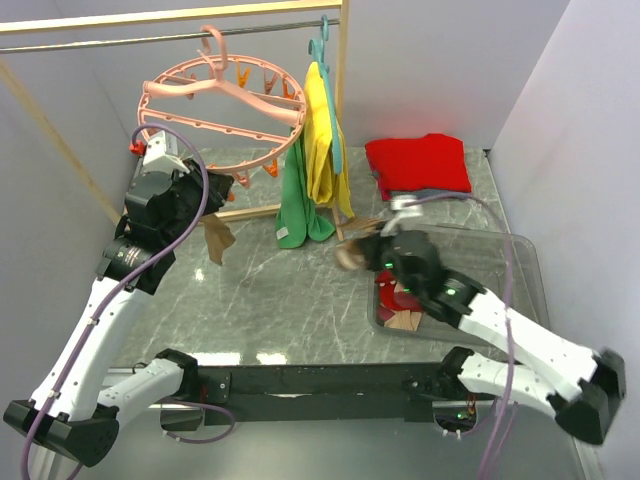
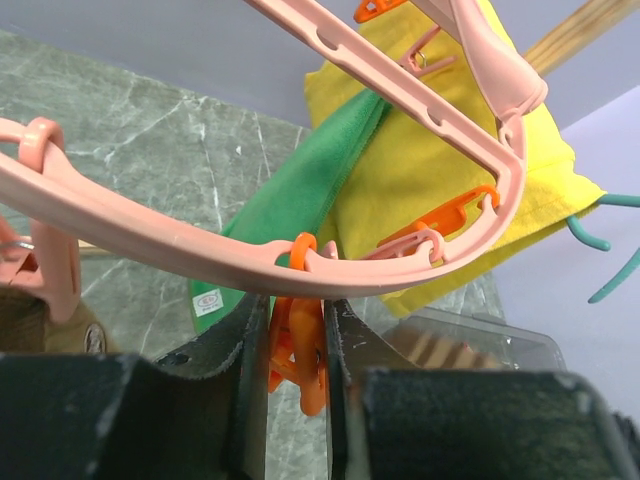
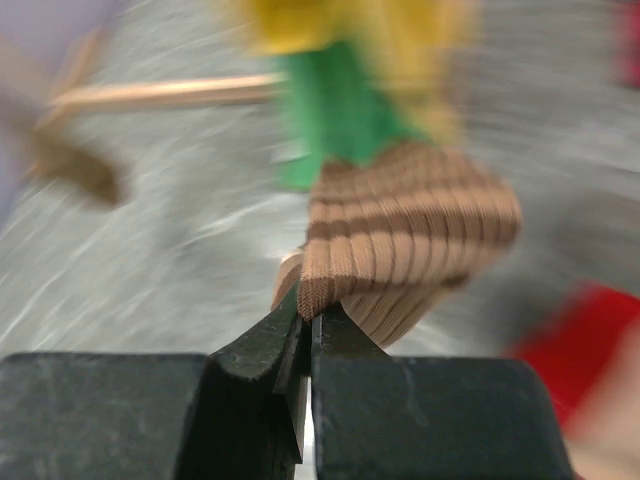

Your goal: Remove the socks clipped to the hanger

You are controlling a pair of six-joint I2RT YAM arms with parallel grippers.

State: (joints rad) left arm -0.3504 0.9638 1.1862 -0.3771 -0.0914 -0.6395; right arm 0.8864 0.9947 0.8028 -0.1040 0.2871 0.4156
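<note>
The salmon-pink hanger (image 1: pixel 220 110) hangs from the rail at the back left; its ring (image 2: pixel 200 250) crosses the left wrist view. My left gripper (image 1: pixel 208 188) sits just under the ring, and its jaws (image 2: pixel 297 325) are shut on an orange clip (image 2: pixel 300 350). A brown sock (image 1: pixel 217 240) hangs from the ring beside it. My right gripper (image 1: pixel 368 250) is shut on a brown-and-tan striped sock (image 3: pixel 400 235) and holds it above the table, near the left edge of the bin. That sock also shows in the top view (image 1: pixel 350 258). The right wrist view is blurred.
A clear bin (image 1: pixel 525 262) at the right holds red and tan socks (image 1: pixel 392 298). A green cloth (image 1: pixel 297 200) and a yellow cloth (image 1: pixel 322 140) hang from a teal hanger (image 1: pixel 320 45). A folded red garment (image 1: pixel 418 162) lies at the back right. A wooden frame post (image 1: pixel 343 60) stands behind.
</note>
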